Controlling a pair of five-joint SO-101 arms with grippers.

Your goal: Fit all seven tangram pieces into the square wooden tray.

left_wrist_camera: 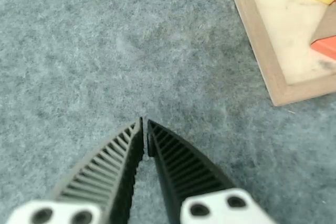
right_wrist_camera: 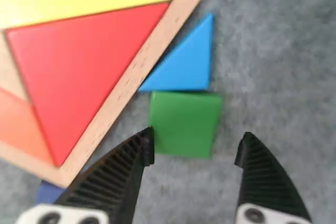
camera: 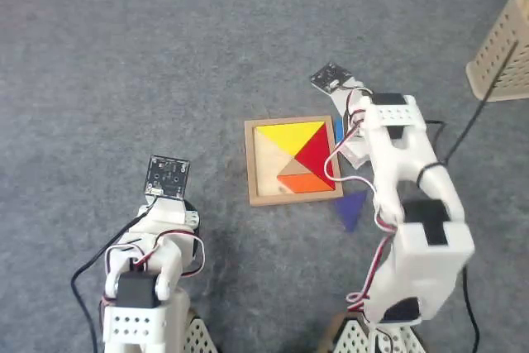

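Observation:
The square wooden tray (camera: pixel 250 164) lies mid-table holding a yellow triangle (camera: pixel 289 135), a red triangle (camera: pixel 316 157) and an orange piece (camera: pixel 304 182). In the right wrist view the tray's rim (right_wrist_camera: pixel 137 69) borders a blue triangle (right_wrist_camera: pixel 184 61) and a green square (right_wrist_camera: pixel 184 123) on the carpet. My right gripper (right_wrist_camera: pixel 195 146) is open, its fingertips straddling the green square's near edge without touching it. A dark purple triangle (camera: pixel 352 207) lies just outside the tray's near right corner. My left gripper (left_wrist_camera: pixel 144 125) is shut over bare carpet, left of the tray (left_wrist_camera: pixel 262 56).
Grey carpet covers the table. A perforated beige basket (camera: pixel 504 47) stands at the far right edge. The left arm (camera: pixel 157 245) sits at the near left, with wide carpet between it and the tray.

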